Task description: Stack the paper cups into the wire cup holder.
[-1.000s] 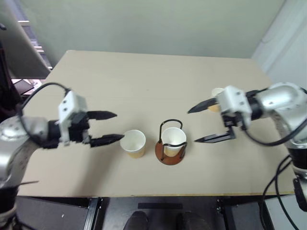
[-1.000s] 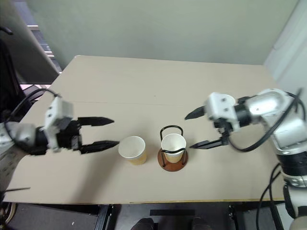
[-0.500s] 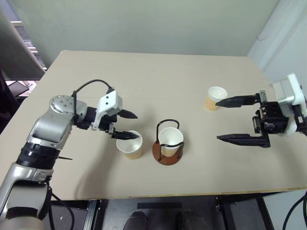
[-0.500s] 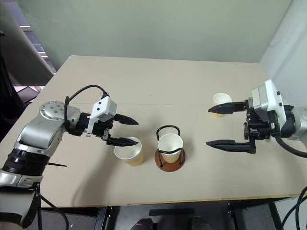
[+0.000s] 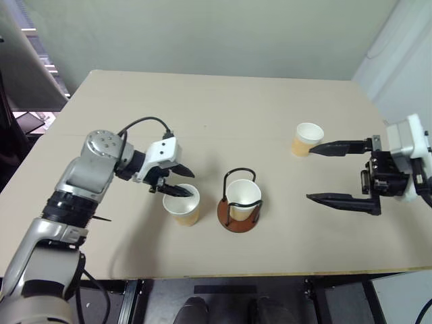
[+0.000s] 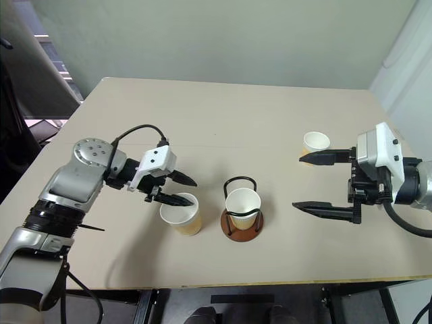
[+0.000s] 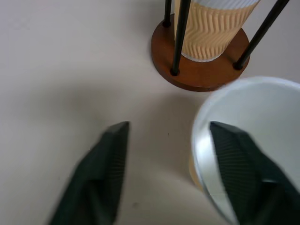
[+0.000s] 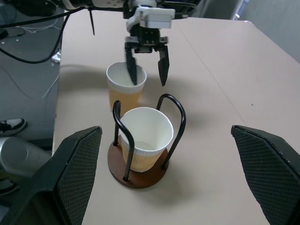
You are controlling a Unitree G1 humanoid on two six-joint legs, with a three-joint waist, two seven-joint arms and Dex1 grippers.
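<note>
Left gripper [image 5: 181,181] spread astride the rim of an upright paper cup [image 5: 183,204], mouth up; right gripper [image 5: 322,173] spread wide.

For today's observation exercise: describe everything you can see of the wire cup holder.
The wire cup holder has a round reddish-brown disc base, seemingly wood, with thin black wire loops rising upright from it. It stands on the table, with one paper cup upright inside the loops. Neither gripper touches it.

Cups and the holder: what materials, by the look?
Paper cups: likely paper, matte tan sleeve with wavy ribs, plain white inside and a rolled rim. Wire cup holder: glossy black loops, probably coated metal wire; the reddish-brown disc base looks like smooth wood, though it could be plastic.
</note>
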